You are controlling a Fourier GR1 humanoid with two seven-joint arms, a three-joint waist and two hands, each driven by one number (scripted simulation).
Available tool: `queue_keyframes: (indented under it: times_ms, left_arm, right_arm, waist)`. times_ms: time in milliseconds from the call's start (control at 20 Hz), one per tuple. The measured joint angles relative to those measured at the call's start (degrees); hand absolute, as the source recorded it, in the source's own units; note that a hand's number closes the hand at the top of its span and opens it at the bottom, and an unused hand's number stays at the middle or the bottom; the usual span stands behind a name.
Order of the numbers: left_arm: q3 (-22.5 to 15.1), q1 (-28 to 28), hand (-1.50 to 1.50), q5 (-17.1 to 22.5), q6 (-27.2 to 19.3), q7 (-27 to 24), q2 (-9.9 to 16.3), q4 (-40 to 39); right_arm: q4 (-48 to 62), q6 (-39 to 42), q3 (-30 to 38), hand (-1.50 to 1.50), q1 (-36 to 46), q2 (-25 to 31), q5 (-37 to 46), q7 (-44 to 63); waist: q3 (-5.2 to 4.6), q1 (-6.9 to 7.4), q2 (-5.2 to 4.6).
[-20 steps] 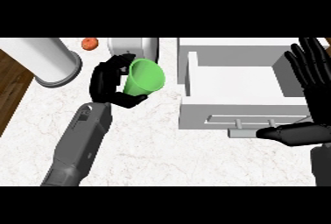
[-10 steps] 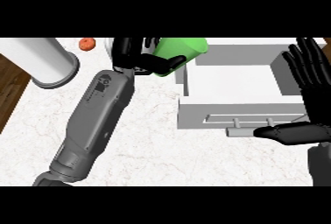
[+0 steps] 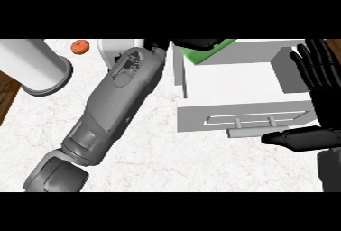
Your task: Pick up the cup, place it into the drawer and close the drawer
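- While left hand [image 3: 196, 43] curls round green cup [image 3: 212, 50], cup sits over drawer's [image 3: 230, 83] far-left corner
- right hand [image 3: 321, 76] open, fingers straight, beside drawer's right wall
- orange ball [image 3: 80, 46] on tabletop [image 3: 160, 153], left of drawer

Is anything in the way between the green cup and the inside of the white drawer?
Nothing visible is. The left hand holds the green cup over the back edge of the open white drawer, whose inside shows bare below. The right hand rests open at the drawer's right side, outside it.
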State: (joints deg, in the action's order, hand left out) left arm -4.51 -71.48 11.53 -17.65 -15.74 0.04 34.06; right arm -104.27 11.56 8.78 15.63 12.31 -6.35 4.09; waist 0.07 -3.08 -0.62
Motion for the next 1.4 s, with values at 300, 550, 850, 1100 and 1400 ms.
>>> queue_keyframes:
  times_ms: [300, 550, 850, 1100, 1400]
  left_arm:
    - [-4.29, -5.11, 1.5, 2.16, -1.82, 1.89, -0.03, -10.2]
    - [-9.47, -5.27, 1.5, 3.71, 1.46, 4.02, -0.04, -14.91]
    - [-14.06, -3.44, -1.5, 5.71, 2.72, 3.3, -0.04, -16.6]
    - [-13.71, -2.11, -1.5, 10.33, 2.49, 0.55, -0.04, -15.03]
    - [-12.15, -0.86, -1.5, 16.78, 3.71, -5.2, -0.04, -11.63]
  right_arm:
    - [0.7, 0.84, -0.03, -1.5, 2.12, 0.37, -1.12, 0.32]
    - [1.32, 1.14, -0.94, -1.5, 4.22, 0.17, -1.28, 0.65]
    - [2.49, 1.99, -2.11, -1.5, 6.36, -0.21, -1.6, 0.16]
    - [2.76, 5.02, -4.63, 1.5, 7.69, -1.3, -4.58, 0.61]
    - [2.48, 13.7, -9.79, 1.5, 7.95, -1.07, -10.99, 2.01]
  waist:
    - [0.04, -2.1, -0.62]
    - [0.06, -4.22, -1.19]
    - [0.07, -7.0, -1.95]
    - [0.02, -8.36, -2.34]
    - [-0.04, -8.67, -2.2]
